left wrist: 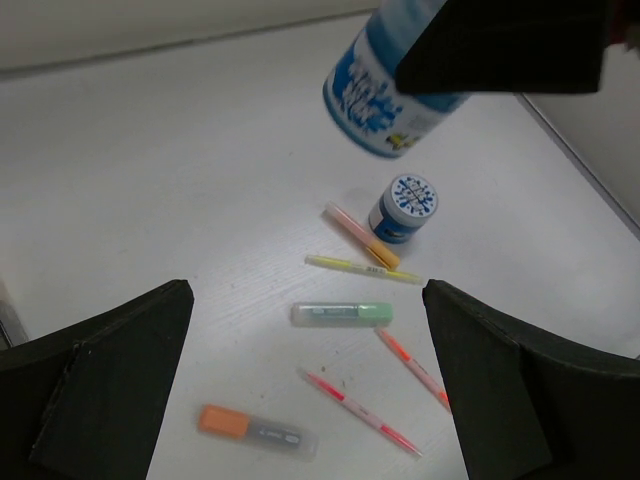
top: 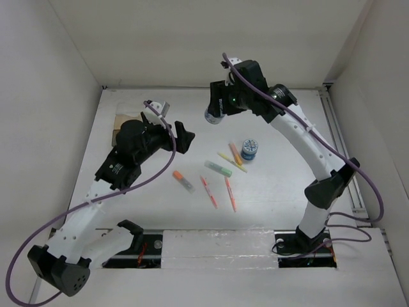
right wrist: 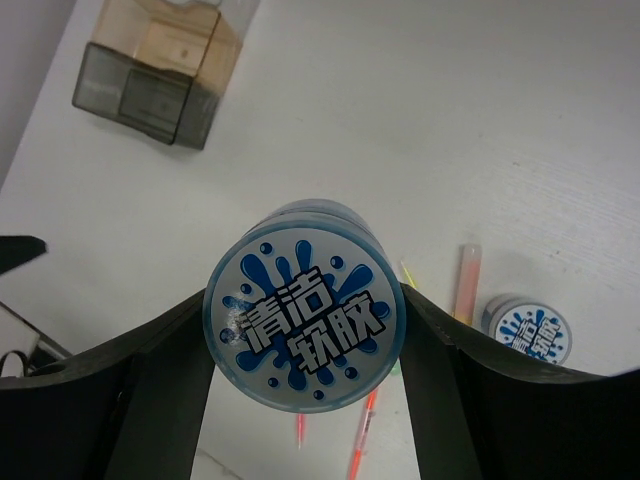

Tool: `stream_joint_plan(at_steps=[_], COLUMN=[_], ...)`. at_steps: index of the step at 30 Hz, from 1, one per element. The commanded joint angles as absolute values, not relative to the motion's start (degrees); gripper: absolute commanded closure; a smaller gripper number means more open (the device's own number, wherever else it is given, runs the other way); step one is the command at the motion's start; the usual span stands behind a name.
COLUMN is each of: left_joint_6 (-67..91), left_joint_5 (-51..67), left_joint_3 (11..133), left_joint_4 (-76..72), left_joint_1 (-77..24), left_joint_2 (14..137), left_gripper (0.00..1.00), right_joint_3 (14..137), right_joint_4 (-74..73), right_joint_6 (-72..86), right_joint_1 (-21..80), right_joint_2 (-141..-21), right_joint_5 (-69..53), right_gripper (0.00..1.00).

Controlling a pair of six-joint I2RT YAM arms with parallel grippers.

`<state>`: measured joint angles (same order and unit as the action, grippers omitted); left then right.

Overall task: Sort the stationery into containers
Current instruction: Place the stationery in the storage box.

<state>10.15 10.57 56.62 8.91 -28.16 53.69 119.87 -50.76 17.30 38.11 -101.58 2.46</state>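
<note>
My right gripper (top: 219, 109) is shut on a blue-and-white cylinder (right wrist: 304, 318) and holds it in the air above the table's far middle; it also shows in the left wrist view (left wrist: 385, 100). A second cylinder (top: 250, 149) stands on the table. Near it lie a pale yellow pen (top: 231, 162), an orange-pink pen (top: 236, 153), a light green highlighter (top: 218, 168), an orange highlighter (top: 183, 181) and two pink-red pens (top: 209, 192) (top: 230, 194). My left gripper (top: 186, 137) is open and empty, left of the pens. The plastic organiser (right wrist: 160, 65) stands at the far left, partly hidden by my left arm in the top view.
White walls enclose the table on the left, back and right. A metal rail (top: 339, 141) runs along the right edge. Both arm bases sit at the near edge, with a cable looping by the left base (top: 38, 236).
</note>
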Motion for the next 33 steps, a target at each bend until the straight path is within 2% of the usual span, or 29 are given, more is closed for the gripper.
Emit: stream_joint_plan(at_steps=[1,11,33], left_joint_6=[3.35,-1.49,-2.64], left_joint_5=[12.04,17.04,21.09], left_joint_3=[55.11,60.47,59.51], left_joint_4=[-1.74,1.14,1.67], left_joint_1=[-28.39,-31.29,-31.29], left_joint_2=[50.19,60.99,59.77], left_gripper=[0.00,0.00,0.00], right_joint_3=[122.61,121.46,121.46], right_joint_4=[-52.73,-50.19,-49.48], right_joint_6=[15.39,14.85,13.80], right_joint_1=[38.94,40.69,41.84], right_joint_2=[-101.43,-103.18,-103.18], right_joint_5=[-1.66,-8.34,-22.93], right_gripper=[1.00,1.00,1.00])
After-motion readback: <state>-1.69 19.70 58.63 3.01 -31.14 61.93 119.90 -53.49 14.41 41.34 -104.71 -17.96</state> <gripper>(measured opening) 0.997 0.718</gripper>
